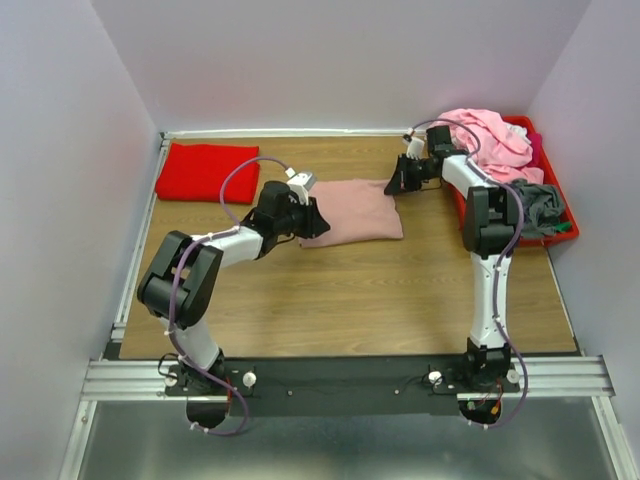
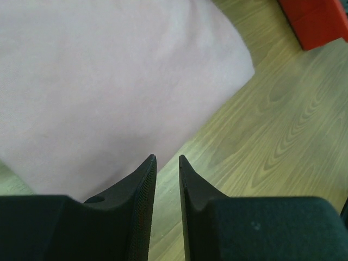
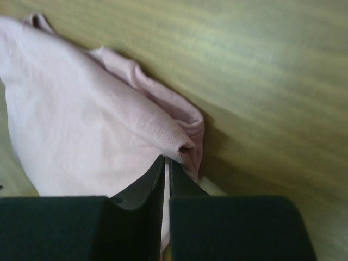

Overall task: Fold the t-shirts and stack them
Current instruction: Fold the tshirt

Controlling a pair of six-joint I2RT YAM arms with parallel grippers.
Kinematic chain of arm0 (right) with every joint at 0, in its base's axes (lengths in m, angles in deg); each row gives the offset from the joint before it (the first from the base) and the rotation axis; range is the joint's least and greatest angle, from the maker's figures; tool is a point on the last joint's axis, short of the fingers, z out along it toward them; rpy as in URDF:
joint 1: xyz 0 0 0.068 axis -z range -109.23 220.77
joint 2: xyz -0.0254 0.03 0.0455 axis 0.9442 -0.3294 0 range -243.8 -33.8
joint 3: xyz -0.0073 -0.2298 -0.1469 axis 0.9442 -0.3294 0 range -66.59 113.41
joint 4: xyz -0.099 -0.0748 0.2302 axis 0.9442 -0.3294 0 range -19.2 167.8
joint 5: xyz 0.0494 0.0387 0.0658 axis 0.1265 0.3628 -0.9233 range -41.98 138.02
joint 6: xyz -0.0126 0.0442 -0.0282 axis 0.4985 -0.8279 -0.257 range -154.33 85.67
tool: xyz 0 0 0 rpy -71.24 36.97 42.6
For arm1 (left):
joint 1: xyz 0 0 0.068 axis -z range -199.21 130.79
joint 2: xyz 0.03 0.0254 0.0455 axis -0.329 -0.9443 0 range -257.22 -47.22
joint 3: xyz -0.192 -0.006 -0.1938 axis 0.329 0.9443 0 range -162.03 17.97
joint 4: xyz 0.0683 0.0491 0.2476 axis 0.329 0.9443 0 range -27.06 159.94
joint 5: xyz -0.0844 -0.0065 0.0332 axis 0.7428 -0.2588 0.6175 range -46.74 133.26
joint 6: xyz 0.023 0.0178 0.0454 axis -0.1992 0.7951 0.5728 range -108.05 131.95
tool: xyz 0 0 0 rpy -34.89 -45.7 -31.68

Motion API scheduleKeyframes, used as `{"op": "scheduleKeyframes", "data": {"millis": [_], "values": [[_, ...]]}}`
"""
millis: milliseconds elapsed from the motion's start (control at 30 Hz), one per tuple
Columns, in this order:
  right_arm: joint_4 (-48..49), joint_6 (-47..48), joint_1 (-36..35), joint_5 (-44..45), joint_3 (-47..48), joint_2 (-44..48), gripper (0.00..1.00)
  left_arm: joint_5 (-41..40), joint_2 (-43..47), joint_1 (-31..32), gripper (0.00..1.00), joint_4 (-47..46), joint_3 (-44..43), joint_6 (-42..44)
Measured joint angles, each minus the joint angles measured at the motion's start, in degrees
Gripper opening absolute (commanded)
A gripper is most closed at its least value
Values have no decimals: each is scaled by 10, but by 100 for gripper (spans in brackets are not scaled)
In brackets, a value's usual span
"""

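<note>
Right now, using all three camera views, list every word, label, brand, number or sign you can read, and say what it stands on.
None: no readable text in any view.
The dusty-pink t-shirt shows plain fabric with no print or tag facing the cameras.
The red t-shirt is plain too.
The red bin and the clothes piled in it carry no visible lettering.

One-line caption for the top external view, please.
Left hand and right hand flank a folded dusty-pink t-shirt mid-table; folded red t-shirt far left, unfolded shirts heaped in the red bin.
</note>
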Motion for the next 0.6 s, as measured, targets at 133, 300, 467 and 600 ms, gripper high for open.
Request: {"op": "scheduleKeyframes", "data": {"millis": [133,300,467,600], "values": [[9,-41,0,29,52,-22,13,-3,-45,0,31,7,-11,3],[20,-69,0,43,75,-37,13,-11,-100,-2,31,23,-30,5],[28,-92,0,47,98,-60,13,-26,-102,-3,31,28,-39,7],[36,-104,0,48,108,-69,18,-40,-97,-3,32,30,-38,9]]}}
